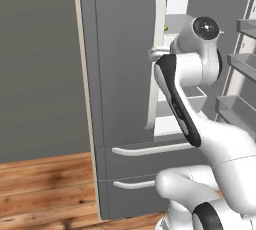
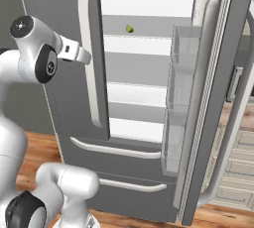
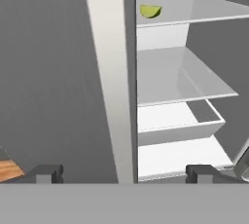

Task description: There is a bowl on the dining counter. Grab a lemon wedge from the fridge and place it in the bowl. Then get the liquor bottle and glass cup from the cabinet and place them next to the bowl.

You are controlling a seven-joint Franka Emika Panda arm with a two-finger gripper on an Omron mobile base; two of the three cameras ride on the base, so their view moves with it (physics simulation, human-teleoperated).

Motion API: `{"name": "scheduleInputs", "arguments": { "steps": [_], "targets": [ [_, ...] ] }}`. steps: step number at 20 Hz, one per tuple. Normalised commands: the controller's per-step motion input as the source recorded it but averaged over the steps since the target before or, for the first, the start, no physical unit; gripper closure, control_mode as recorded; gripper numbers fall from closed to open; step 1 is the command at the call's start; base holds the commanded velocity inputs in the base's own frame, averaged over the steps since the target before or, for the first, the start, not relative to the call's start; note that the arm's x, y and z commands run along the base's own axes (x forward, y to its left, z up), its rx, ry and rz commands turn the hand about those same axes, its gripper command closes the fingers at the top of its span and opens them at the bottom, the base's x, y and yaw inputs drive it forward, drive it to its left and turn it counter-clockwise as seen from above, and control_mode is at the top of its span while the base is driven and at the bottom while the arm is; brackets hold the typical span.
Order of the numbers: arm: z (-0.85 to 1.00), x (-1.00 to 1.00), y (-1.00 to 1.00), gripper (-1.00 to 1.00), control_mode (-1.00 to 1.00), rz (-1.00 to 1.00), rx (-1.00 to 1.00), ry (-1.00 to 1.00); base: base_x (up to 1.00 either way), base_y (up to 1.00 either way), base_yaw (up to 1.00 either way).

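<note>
Lemon wedge (image 3: 150, 11), a tiny pale yellow-green piece, lies on an upper white shelf of the tall dark-grey French-door fridge (image 1: 120, 74), whose right door stands swung open. At left, the shut left door carries a long curved white handle (image 2: 88, 53). Two-finger gripper (image 3: 124, 173) sits just before that handle, fingertips (image 3: 46, 173) spread wide, holding nothing.

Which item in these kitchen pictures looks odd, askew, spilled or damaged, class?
Nothing stands out. The fridge has its right door swung open, as the job needs. The lemon wedge lies alone on an upper shelf, nothing spilled. The open pincer faces the closed left door's edge.
</note>
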Motion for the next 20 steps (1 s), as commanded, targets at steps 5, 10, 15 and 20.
{"name": "scheduleInputs", "arguments": {
  "steps": [5, 10, 15, 20],
  "targets": [
    [0.0, 0.56, 0.0, -1.0, -1.0, -0.12, 0.0, 0.0, 0.0, 0.0, 0.0],
    [0.0, 0.66, 0.0, -1.0, -1.0, 0.0, 0.0, 0.07, 0.0, 0.0, 0.0],
    [0.0, 0.54, 0.0, -1.0, -1.0, 0.03, 0.0, 0.03, 0.0, 0.0, 0.0],
    [0.0, 0.45, 0.0, -1.0, -1.0, 0.03, 0.0, 0.0, 0.0, 0.0, 0.0]
  ]
}}
